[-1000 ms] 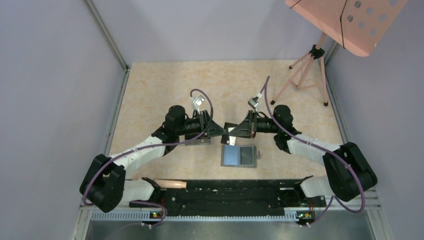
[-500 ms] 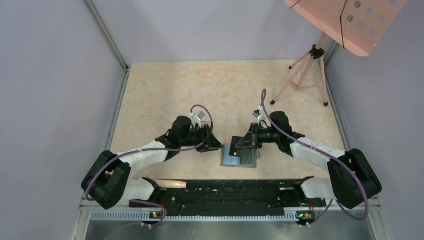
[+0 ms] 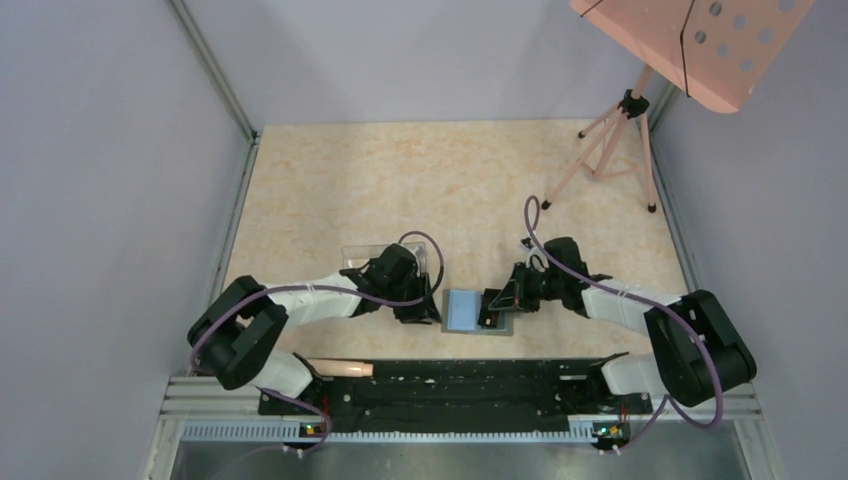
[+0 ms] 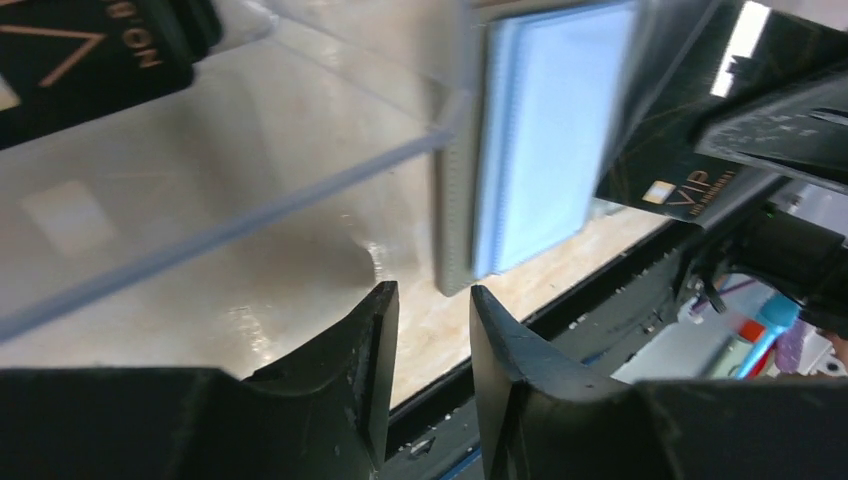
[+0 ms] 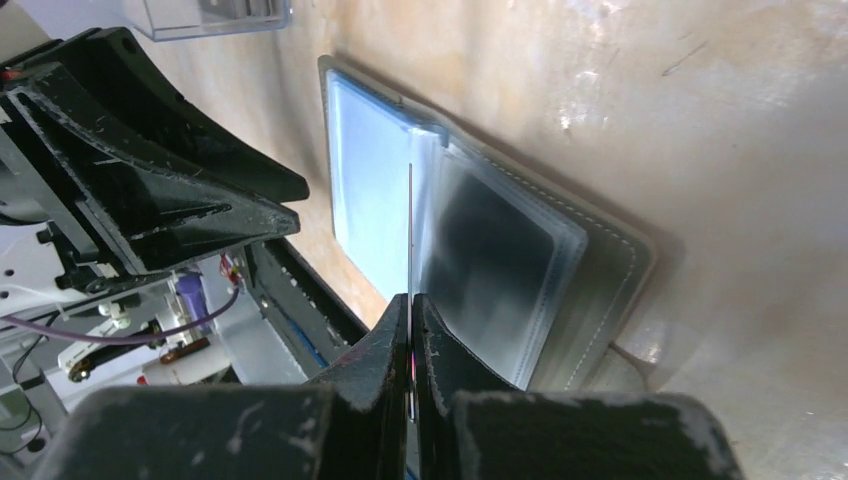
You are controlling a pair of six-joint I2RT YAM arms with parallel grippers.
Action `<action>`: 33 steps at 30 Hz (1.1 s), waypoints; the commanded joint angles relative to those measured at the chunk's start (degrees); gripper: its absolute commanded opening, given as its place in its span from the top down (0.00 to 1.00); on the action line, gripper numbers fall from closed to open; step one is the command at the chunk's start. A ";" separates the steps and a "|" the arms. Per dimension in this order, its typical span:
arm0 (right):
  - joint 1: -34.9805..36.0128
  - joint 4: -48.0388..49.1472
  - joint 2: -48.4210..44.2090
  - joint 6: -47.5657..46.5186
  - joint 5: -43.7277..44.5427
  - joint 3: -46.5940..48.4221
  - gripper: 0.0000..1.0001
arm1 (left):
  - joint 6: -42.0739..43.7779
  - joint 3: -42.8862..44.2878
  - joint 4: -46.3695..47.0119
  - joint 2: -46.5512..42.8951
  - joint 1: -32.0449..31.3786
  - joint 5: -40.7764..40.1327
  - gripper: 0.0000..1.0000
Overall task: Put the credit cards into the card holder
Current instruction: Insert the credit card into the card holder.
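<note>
The gray card holder (image 3: 462, 312) lies open near the table's front edge, blue-gray inside up, and also shows in the left wrist view (image 4: 545, 150) and the right wrist view (image 5: 365, 200). My right gripper (image 3: 492, 304) (image 5: 411, 300) is shut on a thin black credit card (image 5: 410, 230), held on edge over the holder's clear sleeves (image 5: 500, 270). The card's "VIP" face shows in the left wrist view (image 4: 685, 175). My left gripper (image 3: 426, 306) (image 4: 430, 300) is open and empty, low at the holder's left edge. Another black card (image 4: 90, 50) lies in the clear box.
A clear plastic box (image 3: 385, 258) (image 4: 200, 170) stands just left and behind the holder, beside my left arm. A pink tripod (image 3: 610, 140) with a pink board (image 3: 690, 45) stands at the back right. The black base rail (image 3: 450, 385) runs along the near edge.
Both grippers have come down and toward the near edge. The right one has brought the card onto the open holder. The left one has dropped to the holder's left edge, uncovering the clear box.
</note>
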 commanded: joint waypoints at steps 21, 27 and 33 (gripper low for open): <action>-1.21 5.86 3.03 0.84 -0.98 1.97 1.00 | 1.49 7.05 -9.94 10.42 -4.22 -9.50 1.00; -1.24 9.49 5.47 2.35 -1.81 1.00 1.00 | 1.56 7.03 -10.13 10.86 -4.37 -9.38 1.00; -1.36 14.02 7.03 4.79 -3.65 0.19 1.00 | 1.56 7.29 -10.15 11.30 -4.75 -9.32 1.00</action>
